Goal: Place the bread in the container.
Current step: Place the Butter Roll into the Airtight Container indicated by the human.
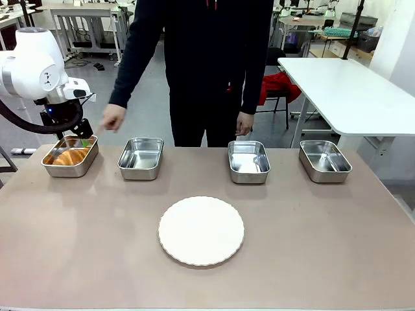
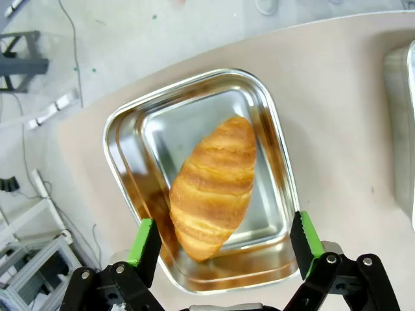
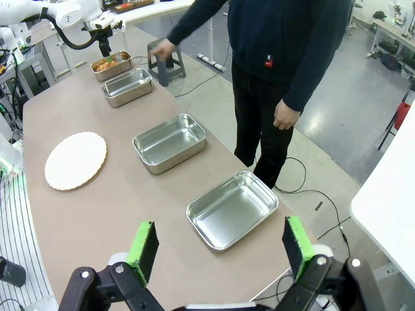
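Note:
The bread, a golden-brown croissant (image 2: 214, 184), lies inside the container, the leftmost steel tray (image 2: 194, 84), slanted across its floor. My left gripper (image 2: 224, 223) hangs just above the tray, open, its green pads (image 2: 146, 243) apart on either side of the croissant and not touching it. In the front view the croissant (image 1: 68, 157) shows in the same tray (image 1: 68, 173) at the far left, under the left gripper (image 1: 82, 138). My right gripper (image 3: 219, 240) is open and holds nothing, above the table's edge near another steel tray (image 3: 232, 208).
Three more steel trays (image 1: 141, 157) (image 1: 248, 161) (image 1: 324, 160) stand in the far row. A round white plate (image 1: 201, 230) sits mid-table. A person stands at the far side, one hand (image 1: 113, 118) hovering near the left arm and the leftmost tray.

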`<state>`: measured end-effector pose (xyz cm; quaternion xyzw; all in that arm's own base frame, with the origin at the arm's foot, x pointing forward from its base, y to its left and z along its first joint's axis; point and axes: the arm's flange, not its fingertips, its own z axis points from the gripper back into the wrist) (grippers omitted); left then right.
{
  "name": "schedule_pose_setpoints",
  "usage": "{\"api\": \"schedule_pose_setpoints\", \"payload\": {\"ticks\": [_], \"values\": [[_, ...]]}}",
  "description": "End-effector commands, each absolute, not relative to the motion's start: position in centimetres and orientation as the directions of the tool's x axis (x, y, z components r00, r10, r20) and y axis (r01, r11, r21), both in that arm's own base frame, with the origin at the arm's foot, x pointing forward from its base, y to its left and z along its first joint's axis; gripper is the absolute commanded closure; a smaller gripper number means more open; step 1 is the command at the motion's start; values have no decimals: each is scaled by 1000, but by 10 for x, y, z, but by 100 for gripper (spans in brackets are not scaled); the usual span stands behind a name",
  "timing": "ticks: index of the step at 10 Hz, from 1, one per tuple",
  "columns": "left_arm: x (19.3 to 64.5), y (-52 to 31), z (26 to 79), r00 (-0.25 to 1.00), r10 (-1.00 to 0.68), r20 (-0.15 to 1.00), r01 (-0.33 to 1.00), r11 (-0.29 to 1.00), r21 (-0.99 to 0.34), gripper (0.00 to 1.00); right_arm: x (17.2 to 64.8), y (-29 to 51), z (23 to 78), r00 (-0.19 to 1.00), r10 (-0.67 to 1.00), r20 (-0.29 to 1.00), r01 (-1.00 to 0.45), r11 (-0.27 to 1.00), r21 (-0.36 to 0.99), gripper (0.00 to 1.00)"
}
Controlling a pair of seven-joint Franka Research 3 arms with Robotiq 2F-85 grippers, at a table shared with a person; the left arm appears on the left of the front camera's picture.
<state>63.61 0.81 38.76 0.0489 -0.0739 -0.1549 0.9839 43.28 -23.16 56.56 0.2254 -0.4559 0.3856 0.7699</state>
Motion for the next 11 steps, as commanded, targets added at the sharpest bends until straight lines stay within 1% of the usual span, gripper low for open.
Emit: {"api": "schedule_pose_setpoints", "payload": {"ticks": [1,2,4,5,8,9,10,11], "values": [[587,1,410,952,-251,174,226,962,150,0,431,-231,568,279,387,879,-801,598,-9,0],[562,-2,420,953,-239,187,214,966,147,0,431,-231,568,279,387,879,-801,598,-9,0],[506,-15,434,950,-191,248,166,979,120,0,431,-231,568,279,387,879,-801,598,-9,0],[472,-24,437,946,-162,281,137,985,108,0,431,-231,568,279,387,879,-801,598,-9,0],[402,-49,441,910,-156,383,132,987,88,0,431,-231,568,279,387,879,-801,598,-9,0],[385,-53,440,908,-149,391,123,988,92,0,431,-231,568,279,387,879,-801,598,-9,0],[368,-55,439,910,-186,371,155,982,112,0,431,-231,568,279,387,879,-801,598,-9,0],[363,-52,433,920,-186,344,173,982,69,0,431,-231,568,279,387,879,-801,598,-9,0]]}}
